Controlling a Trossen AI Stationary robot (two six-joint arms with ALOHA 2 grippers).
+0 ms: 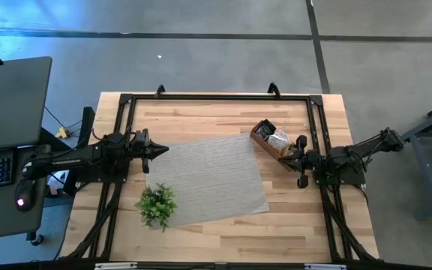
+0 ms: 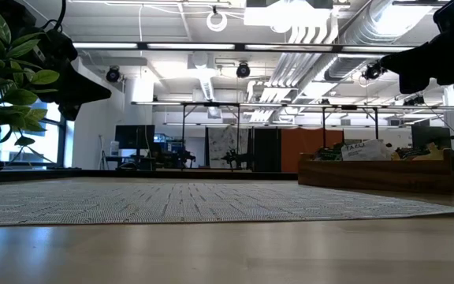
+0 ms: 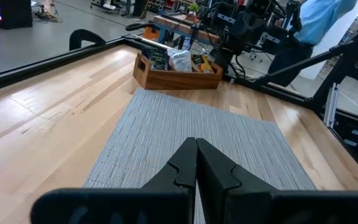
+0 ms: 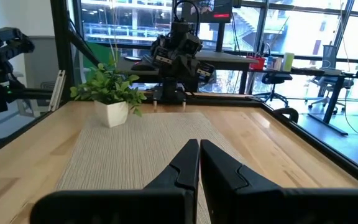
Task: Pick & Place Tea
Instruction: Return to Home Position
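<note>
Left gripper (image 1: 162, 148), fingers pressed together and holding nothing, points across a grey woven mat (image 1: 205, 180). Well ahead of it, past the mat, the tea (image 3: 180, 60), small flat sachets, stands upright in a brown wooden organizer (image 3: 176, 78) whose long axis slants across those jaws' line. Right gripper (image 4: 199, 144), likewise closed and empty, is nearer, just beside the organizer.

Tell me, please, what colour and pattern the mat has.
The mat is light grey with fine woven ribbing, clearest in the left wrist view.

Overhead, table-level and two wrist cameras share the mat (image 1: 205, 180).
</note>
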